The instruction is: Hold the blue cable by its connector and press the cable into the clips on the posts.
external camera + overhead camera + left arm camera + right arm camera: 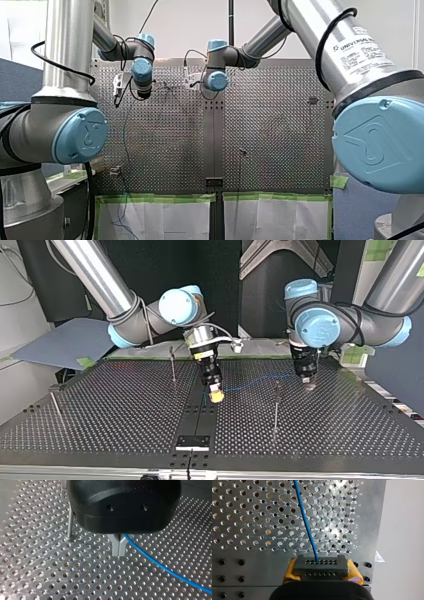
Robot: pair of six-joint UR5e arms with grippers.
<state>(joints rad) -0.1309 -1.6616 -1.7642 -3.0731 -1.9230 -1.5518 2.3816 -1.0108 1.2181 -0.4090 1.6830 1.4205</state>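
my right gripper [321, 568] is clamped on a dark grey connector [321, 571], one of its yellow pads [290, 570] against each end of the block. the connector's face shows two rows of small holes. the blue cable [305, 521] leaves the upper row and runs ahead of the gripper over the perforated table [249, 510], well to the left of its lettered edge [359, 512]. black screw holes [222, 562] sit in the plain strip beside the gripper.

The cable [255, 381] is stretched between my right gripper [216, 397], at the top view's middle, and my left gripper [309, 386], at its right; a post [276, 407] is set between them.
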